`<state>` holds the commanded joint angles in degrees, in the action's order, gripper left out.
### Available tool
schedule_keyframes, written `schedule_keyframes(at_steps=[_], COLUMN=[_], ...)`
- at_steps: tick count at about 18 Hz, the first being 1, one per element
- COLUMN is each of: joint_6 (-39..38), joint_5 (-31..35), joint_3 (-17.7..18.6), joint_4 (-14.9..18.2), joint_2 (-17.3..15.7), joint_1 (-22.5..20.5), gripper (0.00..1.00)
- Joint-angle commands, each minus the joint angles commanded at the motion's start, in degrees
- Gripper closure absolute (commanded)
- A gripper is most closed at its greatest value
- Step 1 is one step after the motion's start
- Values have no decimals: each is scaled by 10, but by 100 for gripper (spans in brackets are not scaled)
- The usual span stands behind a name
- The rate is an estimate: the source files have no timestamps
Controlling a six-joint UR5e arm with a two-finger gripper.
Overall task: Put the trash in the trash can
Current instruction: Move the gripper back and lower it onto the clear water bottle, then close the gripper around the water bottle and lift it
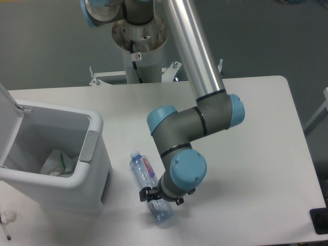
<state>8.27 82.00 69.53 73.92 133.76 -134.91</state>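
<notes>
From the fixed camera, my gripper (pixel 152 195) is down over the lower half of the bottle (pixel 148 187), which lies flat on the counter (pixel 256 154) near its front edge. The bottle's long axis runs diagonally, blue cap toward the trash can (pixel 87 174) just to the side. My wrist hides the fingers, so I cannot tell whether they pinch it. The carton (pixel 57 163) already sits inside the open can.

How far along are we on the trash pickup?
Done: the crumpled carton lies inside the open trash can. In hand: the gripper is down at the bottle, which lies on the table; whether it is gripped cannot be told. Left: lift the bottle and drop it in.
</notes>
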Motion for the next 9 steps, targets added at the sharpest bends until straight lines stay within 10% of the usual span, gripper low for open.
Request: schedule_keyframes(at_steps=[2,7,9], joint_6=[-13,-18,-24], joint_5=[6,6,3], joint_3=[-13,-14,-14], joint_4=[-1,-3,-4], joint_2=[14,10,-5], joint_1=[0,5,6], gripper=[6,68,75])
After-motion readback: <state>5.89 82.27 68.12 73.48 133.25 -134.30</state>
